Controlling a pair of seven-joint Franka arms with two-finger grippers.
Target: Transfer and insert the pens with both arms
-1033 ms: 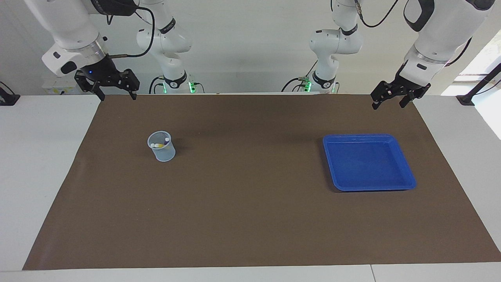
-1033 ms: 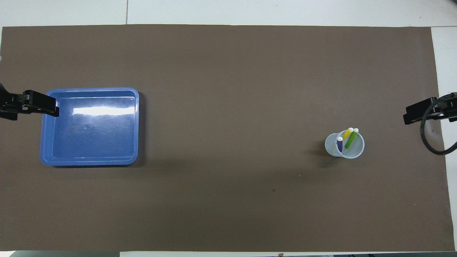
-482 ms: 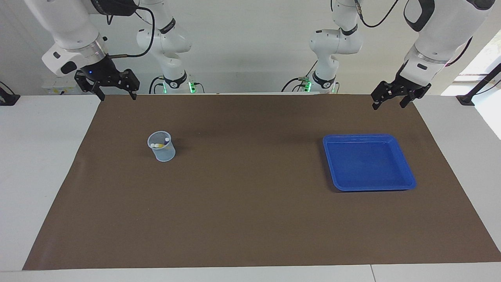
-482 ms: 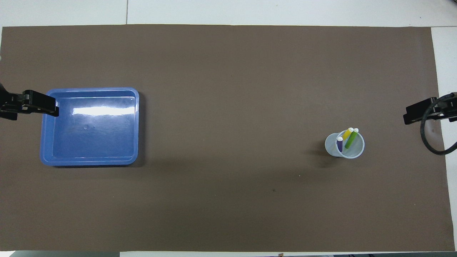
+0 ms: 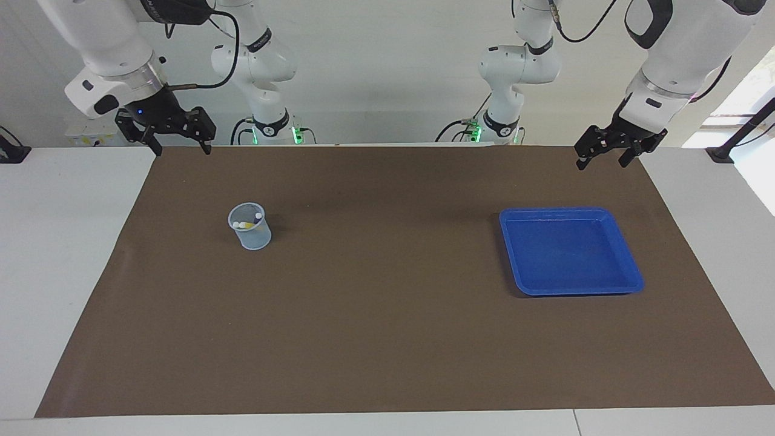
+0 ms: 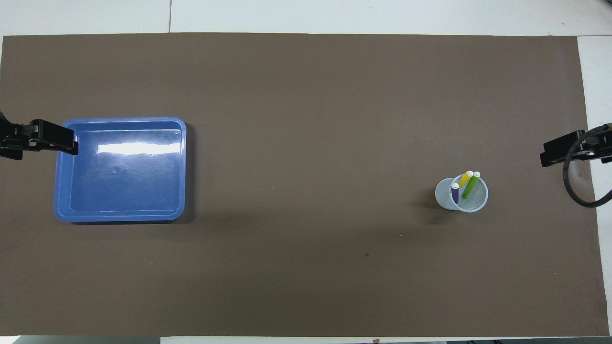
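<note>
Facing view: right tool [image 5: 181, 147] hangs raised over the brown mat [image 5: 387, 339], at the right arm's end of the surface [image 5: 60, 242]. Fingers spread, nothing between them, touching nothing. Left tool [image 5: 602, 159] hangs raised over the mat at the left arm's end, fingers apart, empty too. Both arms wait.

All three pens sit in the clear cup [image 5: 250, 227], which stands upright on the mat toward the right arm's end, well apart from both tools. Overhead view shows them best: purple pen [image 6: 454, 192], yellow pen [image 6: 465, 178] and green pen [image 6: 469, 186], long axes steep, whitish tips up at the rim. Yellow and green lean together, tops tilted away from the robots and toward the right arm's end; purple stands closer to upright beside them.

Blue tray [image 5: 629, 275] lies flat on the mat toward the left arm's end.

Hard to read: in the facing view only the pale tips and a bit of yellow show through the cup wall. Overhead, both tools are cut off at the frame edges; the left one overlaps the tray's rim there but hangs above it, no contact. Pens' lower ends are blurred by the cup.
</note>
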